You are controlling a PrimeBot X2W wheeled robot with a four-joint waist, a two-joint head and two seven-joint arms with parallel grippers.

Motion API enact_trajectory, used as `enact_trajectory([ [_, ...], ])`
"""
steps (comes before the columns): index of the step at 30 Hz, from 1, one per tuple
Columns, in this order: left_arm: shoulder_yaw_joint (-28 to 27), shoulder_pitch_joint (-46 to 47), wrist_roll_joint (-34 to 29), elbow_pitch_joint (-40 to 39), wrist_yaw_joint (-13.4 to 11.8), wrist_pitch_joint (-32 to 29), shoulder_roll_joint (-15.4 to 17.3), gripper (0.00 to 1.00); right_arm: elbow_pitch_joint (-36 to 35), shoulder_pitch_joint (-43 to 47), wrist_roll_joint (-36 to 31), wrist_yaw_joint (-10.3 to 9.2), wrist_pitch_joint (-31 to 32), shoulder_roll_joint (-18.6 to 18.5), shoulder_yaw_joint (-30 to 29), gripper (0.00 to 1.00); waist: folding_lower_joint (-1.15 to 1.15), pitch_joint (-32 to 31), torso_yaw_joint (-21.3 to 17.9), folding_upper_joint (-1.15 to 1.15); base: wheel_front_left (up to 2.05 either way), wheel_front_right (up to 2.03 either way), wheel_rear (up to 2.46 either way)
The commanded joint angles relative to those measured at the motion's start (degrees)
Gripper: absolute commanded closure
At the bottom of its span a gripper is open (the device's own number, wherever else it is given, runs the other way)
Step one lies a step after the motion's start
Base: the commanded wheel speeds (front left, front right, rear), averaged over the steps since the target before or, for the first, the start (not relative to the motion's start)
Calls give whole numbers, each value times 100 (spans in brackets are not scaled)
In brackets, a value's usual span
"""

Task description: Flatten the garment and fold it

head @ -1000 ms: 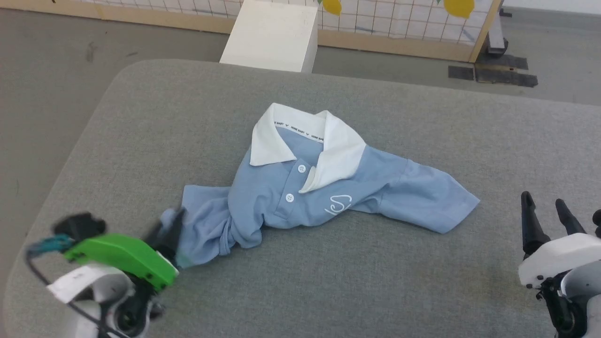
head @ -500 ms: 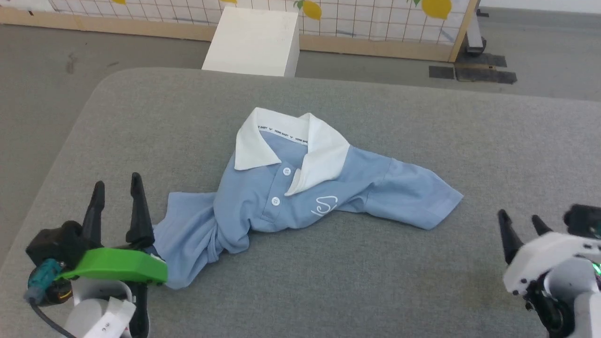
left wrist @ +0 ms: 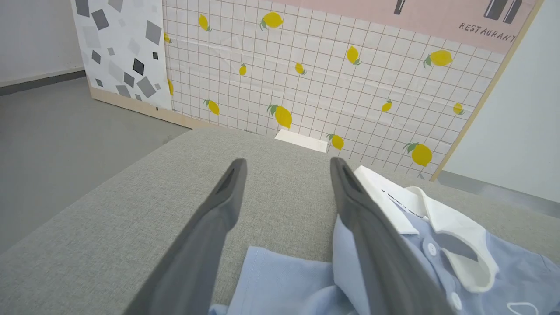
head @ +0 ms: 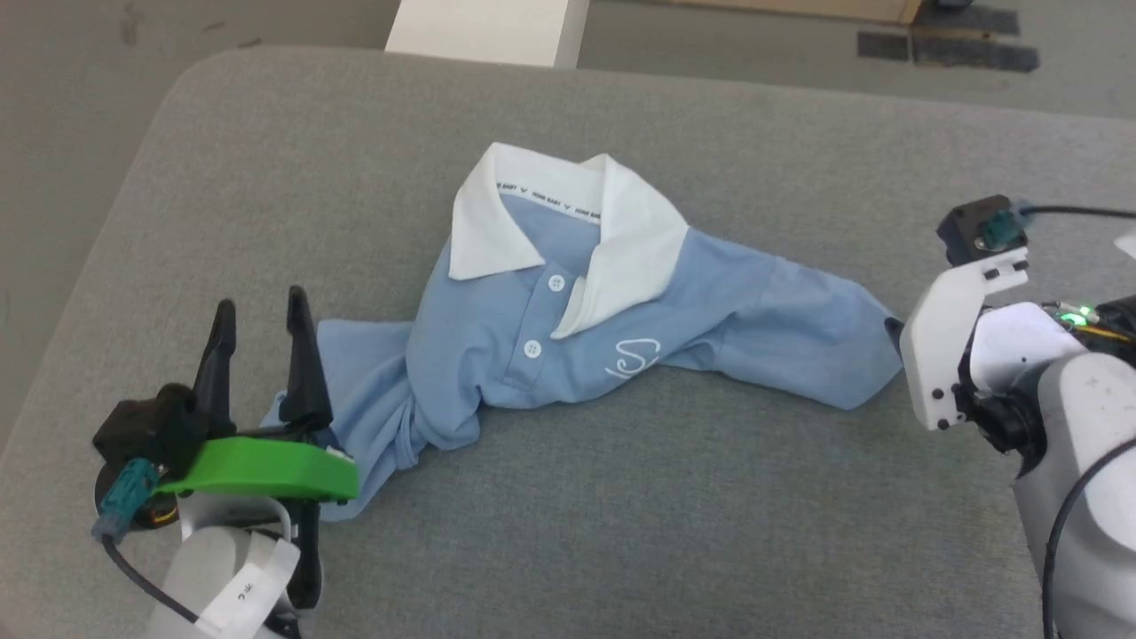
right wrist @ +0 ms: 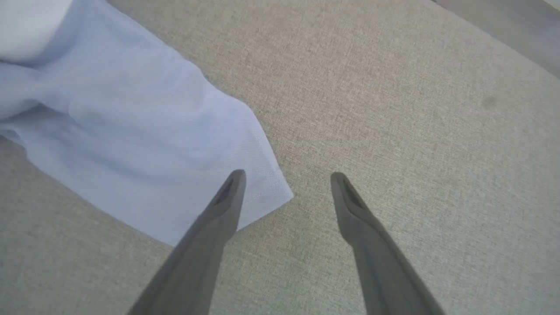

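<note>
Left gripper (head: 261, 302) seen lower left, jaws spread apart, nothing held, one finger beside the crumpled sleeve of the garment (head: 479, 337). Right gripper (right wrist: 286, 175) at the right edge, jaws apart, at the other sleeve's corner. Garment is bunched mid-frame on the grey cushion (head: 621, 532). White box (head: 484, 31) seen at top.

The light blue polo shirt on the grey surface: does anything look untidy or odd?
Yes. The light blue polo shirt with a white collar lies crumpled, not flat: its fabric is bunched into creases beside the open left gripper.
</note>
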State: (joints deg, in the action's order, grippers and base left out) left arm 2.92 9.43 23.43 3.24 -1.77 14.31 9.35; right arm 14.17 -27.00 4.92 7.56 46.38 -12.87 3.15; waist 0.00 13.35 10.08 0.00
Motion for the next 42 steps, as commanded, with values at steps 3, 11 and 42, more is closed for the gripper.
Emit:
enact_trajectory([
  [3, 10, 189, -82, 30, 46, 55, -77, 0, 184, -233, -6, -8, 398, -248, 405, 0, 0, 374, 259, 0, 0, 0, 0],
  [11, -49, 278, -168, 96, 125, 66, -169, 0, 442, -280, 362, -8, 869, -536, 1306, 0, 0, 486, 263, 0, 0, 0, 0],
  [42, -133, 108, -279, 217, 183, -110, -60, 0, 257, 696, 271, -8, 724, -867, -2095, 100, 0, -92, -350, 0, 0, 0, 0],
])
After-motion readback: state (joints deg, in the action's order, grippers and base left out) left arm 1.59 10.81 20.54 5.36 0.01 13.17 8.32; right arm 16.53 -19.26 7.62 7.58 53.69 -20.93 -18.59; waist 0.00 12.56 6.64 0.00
